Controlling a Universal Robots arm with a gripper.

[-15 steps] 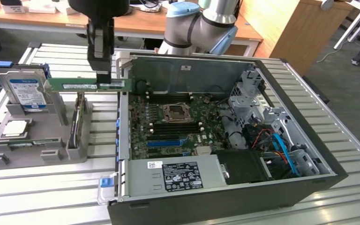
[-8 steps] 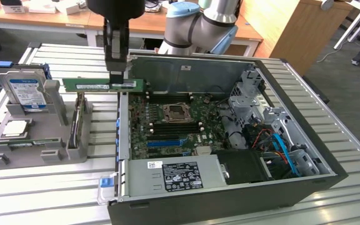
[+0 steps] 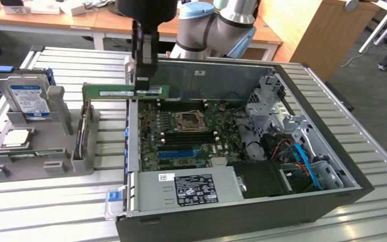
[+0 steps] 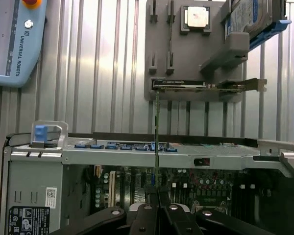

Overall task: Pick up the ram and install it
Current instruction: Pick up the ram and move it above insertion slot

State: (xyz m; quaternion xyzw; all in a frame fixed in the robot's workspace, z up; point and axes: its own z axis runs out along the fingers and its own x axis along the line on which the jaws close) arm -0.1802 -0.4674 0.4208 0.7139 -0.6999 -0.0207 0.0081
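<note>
In the exterior view, my black end effector [image 3: 146, 84] is clenched near one end of the long, thin green circuit-board ram [image 3: 109, 92]. The stick hangs level in the air above the left wall [image 3: 131, 131] of the open black computer case [image 3: 328, 201]. Its free end reaches toward the grey moulded parts tray [image 3: 79, 161] on the exterior view's left.

I judge the stick light and stiff but fragile. It is best held by its flat faces near an end, clear of the contact edge. That wall is the edge to mind. Over the green motherboard [image 3: 180, 136] there looks to be open room.

In the wrist view, the ram [image 4: 157, 142] runs edge-on straight out from my end effector [image 4: 157, 208], pinched on both faces. It crosses the case's silver rim [image 4: 112, 155], with the slatted metal bench [image 4: 103, 58] beyond.
</note>
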